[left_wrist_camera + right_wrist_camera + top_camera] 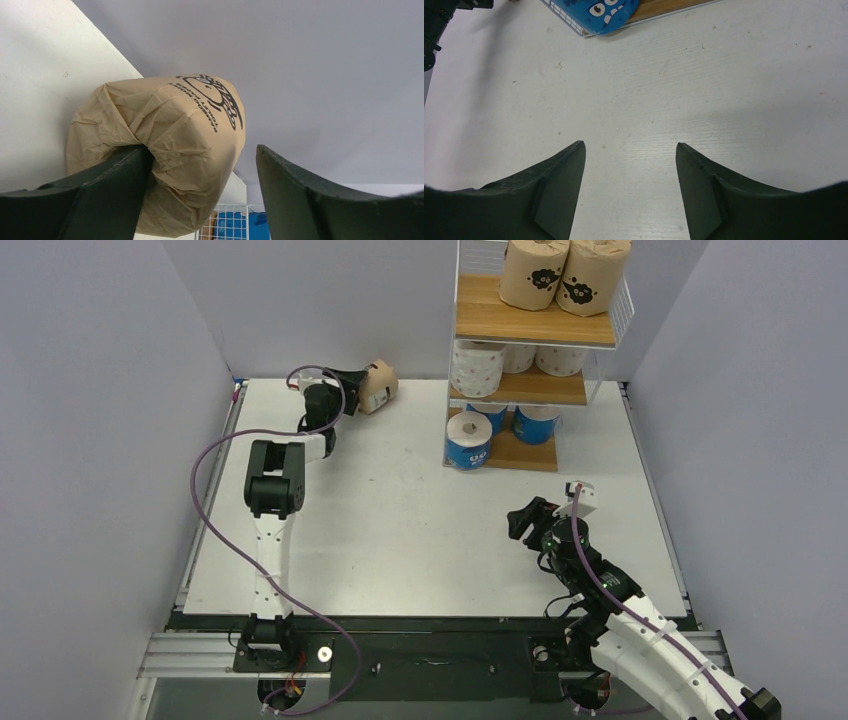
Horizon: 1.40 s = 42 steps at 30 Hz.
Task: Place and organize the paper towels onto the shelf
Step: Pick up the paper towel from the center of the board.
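A brown roll (379, 386) with a black mark lies on its side at the far left of the table. My left gripper (352, 386) is open around it. In the left wrist view the left finger (100, 190) presses into the roll (165, 130), and the right finger (310, 195) stands apart from it. The shelf (530, 340) holds two brown rolls (565, 275) on top, three white rolls (478, 368) in the middle and three blue-and-white rolls (468, 440) at the bottom. My right gripper (522, 523) is open and empty above the table (630, 144).
Grey walls close in the table on the left, back and right. The brown roll lies close to the back wall. In the right wrist view a blue roll (609, 12) and the shelf's bottom board (664, 7) show at the top edge.
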Each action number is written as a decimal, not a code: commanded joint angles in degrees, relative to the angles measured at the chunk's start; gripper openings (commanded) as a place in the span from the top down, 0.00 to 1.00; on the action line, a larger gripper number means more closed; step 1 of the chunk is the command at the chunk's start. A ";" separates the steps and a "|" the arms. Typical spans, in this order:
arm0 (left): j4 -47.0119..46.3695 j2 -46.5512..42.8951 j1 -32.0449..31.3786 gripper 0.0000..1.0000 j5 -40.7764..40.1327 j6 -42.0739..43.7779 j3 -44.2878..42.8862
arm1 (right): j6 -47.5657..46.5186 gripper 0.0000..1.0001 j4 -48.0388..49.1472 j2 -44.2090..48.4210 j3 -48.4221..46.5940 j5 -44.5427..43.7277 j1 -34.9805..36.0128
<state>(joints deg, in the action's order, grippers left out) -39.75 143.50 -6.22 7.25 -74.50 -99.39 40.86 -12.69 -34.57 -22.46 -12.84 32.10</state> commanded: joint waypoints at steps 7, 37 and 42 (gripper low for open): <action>-8.92 0.37 -0.11 0.56 2.49 -1.25 0.20 | -0.54 0.38 -0.36 -0.38 -1.50 -3.82 0.33; 30.86 -76.70 -9.35 0.63 1.20 28.78 50.17 | -6.66 0.41 -4.91 1.55 -9.30 -3.62 0.38; 50.87 -85.57 -26.58 0.62 -5.91 44.99 45.41 | -7.79 0.41 -7.71 0.55 -11.68 -3.90 0.47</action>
<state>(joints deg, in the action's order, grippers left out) -9.21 62.06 -22.48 6.70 -46.28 -49.41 34.94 -18.55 -33.26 -30.52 -16.03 32.10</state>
